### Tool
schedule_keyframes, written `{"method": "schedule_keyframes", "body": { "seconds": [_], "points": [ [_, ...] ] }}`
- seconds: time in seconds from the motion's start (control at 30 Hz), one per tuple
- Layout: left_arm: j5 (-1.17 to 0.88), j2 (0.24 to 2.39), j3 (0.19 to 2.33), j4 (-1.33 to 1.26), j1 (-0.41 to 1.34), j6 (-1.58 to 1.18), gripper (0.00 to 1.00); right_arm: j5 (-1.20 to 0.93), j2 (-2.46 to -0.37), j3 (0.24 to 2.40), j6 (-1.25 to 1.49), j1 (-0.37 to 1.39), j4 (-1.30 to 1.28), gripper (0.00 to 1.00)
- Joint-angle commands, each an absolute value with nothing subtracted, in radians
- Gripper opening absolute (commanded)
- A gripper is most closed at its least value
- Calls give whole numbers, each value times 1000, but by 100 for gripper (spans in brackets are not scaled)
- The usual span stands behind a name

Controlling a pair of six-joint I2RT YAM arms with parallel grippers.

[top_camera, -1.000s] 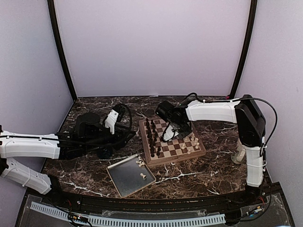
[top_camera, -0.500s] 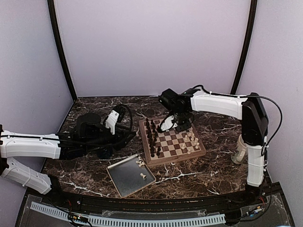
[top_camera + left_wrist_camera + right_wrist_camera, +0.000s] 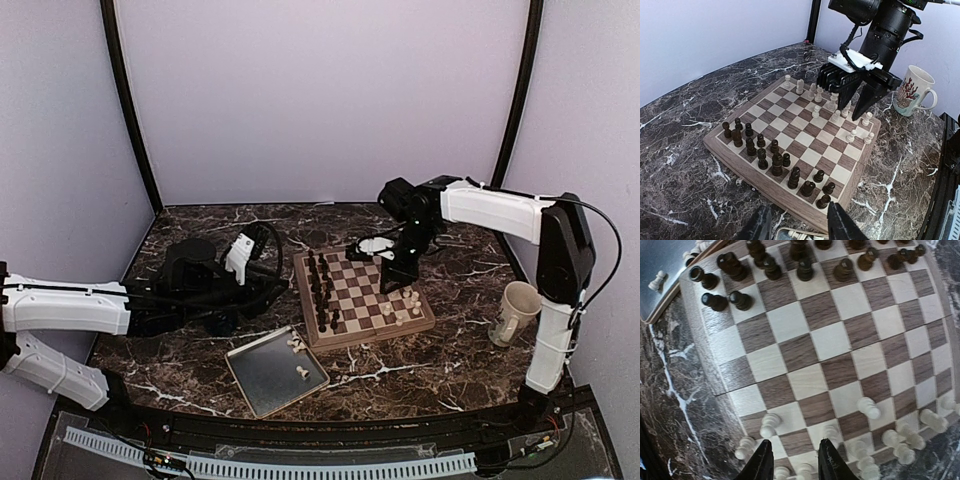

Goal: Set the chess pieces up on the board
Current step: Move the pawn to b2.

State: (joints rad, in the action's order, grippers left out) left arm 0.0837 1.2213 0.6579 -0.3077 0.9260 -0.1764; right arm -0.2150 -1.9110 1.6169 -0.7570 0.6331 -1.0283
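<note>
- While the right gripper (image 3: 854, 106) hangs above the square wooden chessboard with light and dark brown checks (image 3: 365, 292), its jaws stand released, with nothing between them.
- Small cream-white chess pieces (image 3: 816, 111) stand upright in two loose rows along the board's edge on the right arm's side. The right gripper's tips sit just over that group, and I cannot tell whether they touch any piece.
- Dark brown chess pieces (image 3: 762, 159) stand in two rows along the opposite edge of the board.
- Off that dark-piece side of the board hovers the left gripper (image 3: 800, 229), its jaws released and empty, pointed at the board.
- A flat grey metal tray (image 3: 262, 385) lies on the dark marbled surface (image 3: 440, 365) just off the board's near corner, holding a few loose cream-white pieces (image 3: 302, 372).
- A white mug with a red pattern (image 3: 914, 89) stands beyond the board's cream-piece side, apart from it.
</note>
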Motion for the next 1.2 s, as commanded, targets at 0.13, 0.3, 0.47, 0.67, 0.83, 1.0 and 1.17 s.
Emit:
{"method": "schedule_keyframes", "body": {
  "seconds": [0.13, 0.3, 0.47, 0.67, 0.83, 1.0, 1.17],
  "points": [
    [57, 1239, 701, -294, 931, -171, 41, -361, -1885, 1525, -640, 637, -953, 36],
    [53, 1242, 701, -295, 931, -178, 41, -297, -1900, 1500, -629, 638, -931, 35],
    [53, 1249, 704, -292, 931, -174, 41, -275, -1912, 1480, -634, 645, -936, 33],
    [47, 1263, 711, -297, 931, -169, 41, -208, -1912, 1450, -638, 659, -922, 32],
    [43, 1272, 713, -299, 931, -169, 41, -196, -1918, 1448, -637, 661, -924, 22],
    [43, 1275, 713, -301, 932, -167, 41, -168, -1916, 1450, -642, 660, -935, 12],
    [38, 1280, 713, -306, 931, -167, 41, -144, -1902, 1450, -647, 654, -942, 9]
  ]
}}
